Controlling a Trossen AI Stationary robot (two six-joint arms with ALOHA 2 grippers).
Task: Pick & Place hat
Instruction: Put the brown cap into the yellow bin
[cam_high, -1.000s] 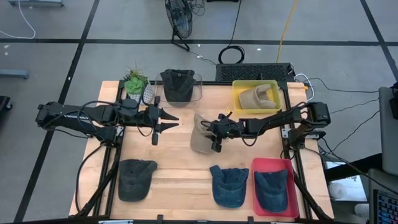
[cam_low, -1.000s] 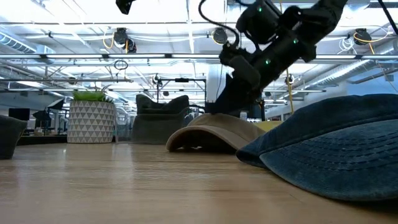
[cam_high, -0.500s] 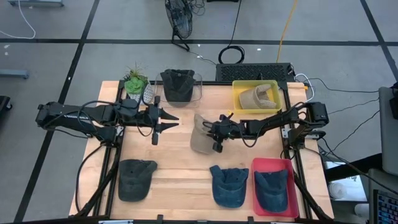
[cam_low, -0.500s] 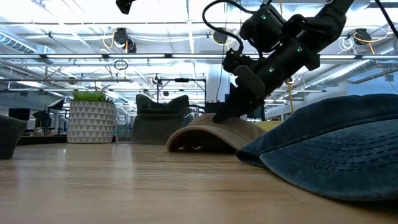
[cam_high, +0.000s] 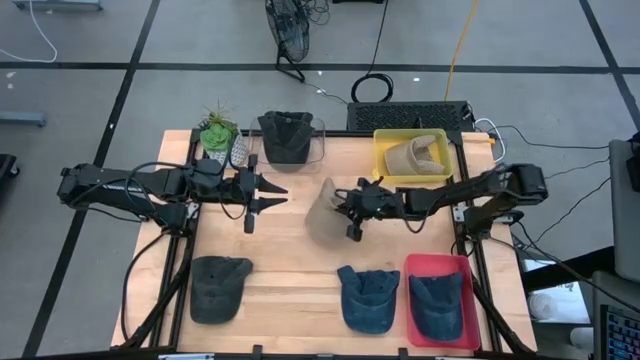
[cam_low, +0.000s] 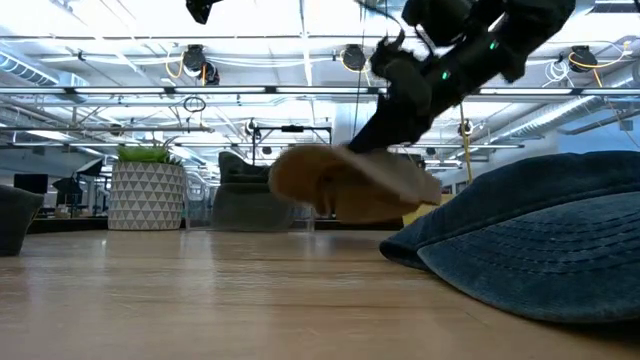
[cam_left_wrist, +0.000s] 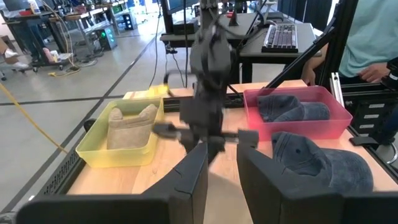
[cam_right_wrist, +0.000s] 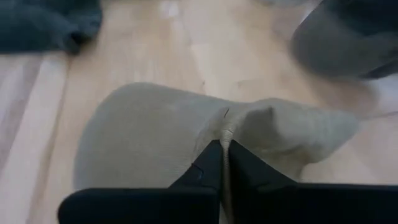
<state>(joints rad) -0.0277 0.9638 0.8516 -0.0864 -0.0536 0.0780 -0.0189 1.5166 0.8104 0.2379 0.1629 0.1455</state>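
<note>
The tan hat (cam_high: 320, 212) (cam_low: 345, 187) hangs above the middle of the table, with my right gripper (cam_high: 342, 210) (cam_right_wrist: 222, 148) shut on it. My left gripper (cam_high: 278, 195) (cam_left_wrist: 221, 165) waits to the left of the hat, level and open, touching nothing. A second tan hat (cam_high: 415, 153) lies in the yellow bin (cam_high: 385, 170) at the far right. My right gripper pinches a raised fold of the tan hat's crown (cam_right_wrist: 227, 124) between its two fingers. The fingers come from the table's right side, slanting down. The hat hangs tilted below the fingers, clear of the table (cam_low: 300, 290).
A dark hat (cam_high: 287, 137) sits in a clear bin at the far edge, beside a potted plant (cam_high: 217, 133). A grey hat (cam_high: 218, 287) and a blue hat (cam_high: 368, 297) lie near the front edge. Another blue hat (cam_high: 436, 305) fills the red tray (cam_high: 415, 265).
My right gripper has taken hold of the tan hat and risen a little. The hat, which lay flat on the table, now hangs tilted and clear of it.
</note>
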